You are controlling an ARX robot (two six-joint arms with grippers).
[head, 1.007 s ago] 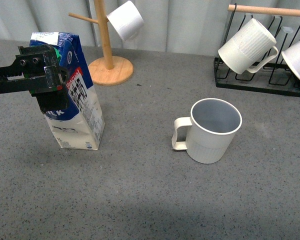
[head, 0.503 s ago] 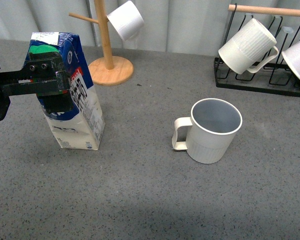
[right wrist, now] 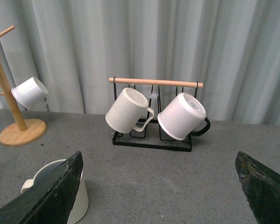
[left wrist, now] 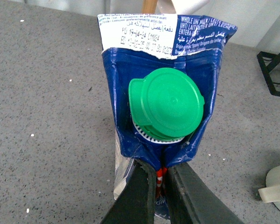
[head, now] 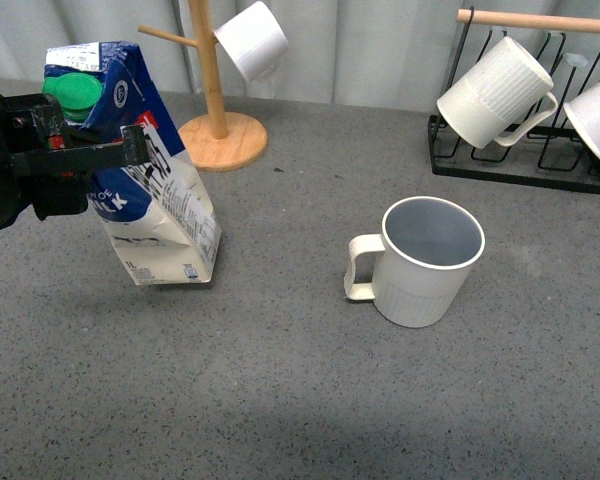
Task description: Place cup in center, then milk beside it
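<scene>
The left gripper (left wrist: 161, 171) is clamped on the milk (head: 160, 200), which tilts near the surface's (head: 280, 400) left edge. The cup (head: 425, 265) stands mid-surface, well apart. The right gripper (right wrist: 158, 193) gapes wide.

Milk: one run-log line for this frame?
left gripper: shut on milk | milk: tilted | cup: upright, apart from milk | right gripper: open, empty

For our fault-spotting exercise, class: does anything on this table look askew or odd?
The milk carton is askew: its top leans leftward in the front view, pinched below the green cap by the left tool. The smooth cup stands upright, and nothing looks spilled.
</scene>
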